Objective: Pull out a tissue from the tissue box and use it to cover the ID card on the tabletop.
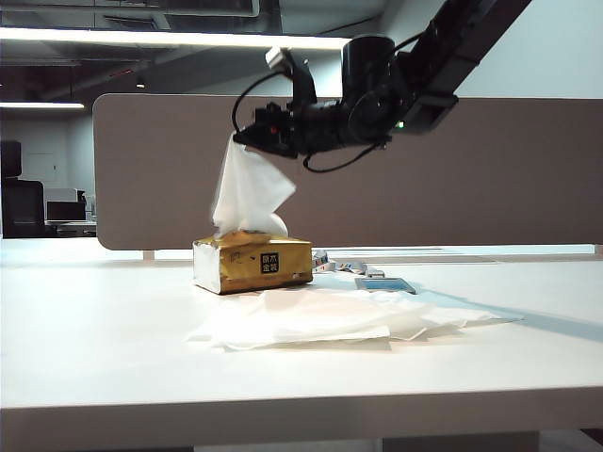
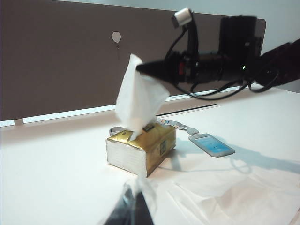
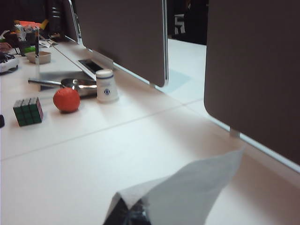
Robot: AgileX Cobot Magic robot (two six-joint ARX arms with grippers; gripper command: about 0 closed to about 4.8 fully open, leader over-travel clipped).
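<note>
The golden-brown tissue box (image 1: pixel 252 264) stands on the white tabletop (image 1: pixel 113 320). A white tissue (image 1: pixel 247 188) rises from its top slot, stretched tall. My right gripper (image 1: pixel 240 139) is shut on the tissue's upper corner, high above the box; in the right wrist view the sheet (image 3: pixel 187 197) drapes from the dark tips (image 3: pixel 133 213). The light-blue ID card (image 1: pixel 384 284) lies flat to the right of the box, uncovered. In the left wrist view my left gripper (image 2: pixel 133 206) is a dark closed point with a pale blur over it, well in front of the box (image 2: pixel 145 147).
A flat pile of white tissues (image 1: pixel 330 315) spreads in front of the box and card. A lanyard (image 2: pixel 176 124) trails from the card. A brown partition (image 1: pixel 528 169) stands behind. On the neighbouring desk are a puzzle cube (image 3: pixel 28 111), an orange ball (image 3: pixel 66 99) and a white cup (image 3: pixel 106 86).
</note>
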